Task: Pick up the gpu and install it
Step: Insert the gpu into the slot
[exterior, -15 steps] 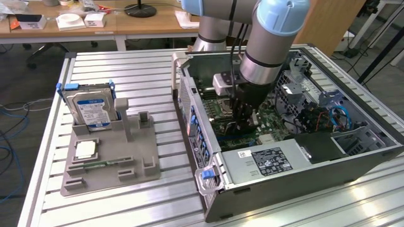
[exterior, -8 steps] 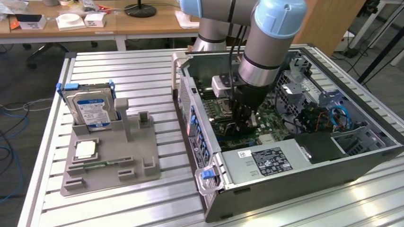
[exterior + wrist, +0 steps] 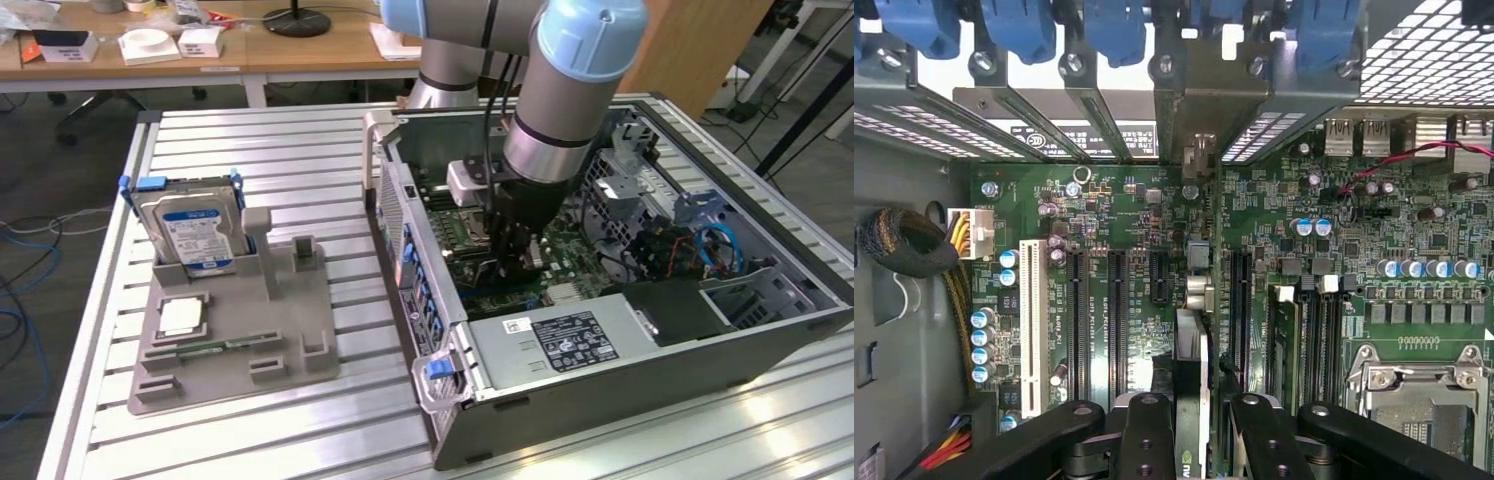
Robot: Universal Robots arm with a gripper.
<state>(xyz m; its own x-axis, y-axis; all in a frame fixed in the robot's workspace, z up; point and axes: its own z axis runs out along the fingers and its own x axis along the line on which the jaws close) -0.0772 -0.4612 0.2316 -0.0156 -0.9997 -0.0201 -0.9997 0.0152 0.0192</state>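
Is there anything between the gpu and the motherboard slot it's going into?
Nothing visible blocks it. The gripper holds the gpu edge-on inside the open computer case, directly over the motherboard. The slots beside the card look bare; the stretch directly beneath it is hidden by the card itself.

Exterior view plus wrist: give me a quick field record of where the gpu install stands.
end effector: inside the open computer case, low over the motherboard
held item: gpu, seen edge-on between the fingers
gpu position: upright, over the expansion slots; whether it is seated cannot be told
parts tray: hard drive standing in its holder, memory stick standing on its long edge
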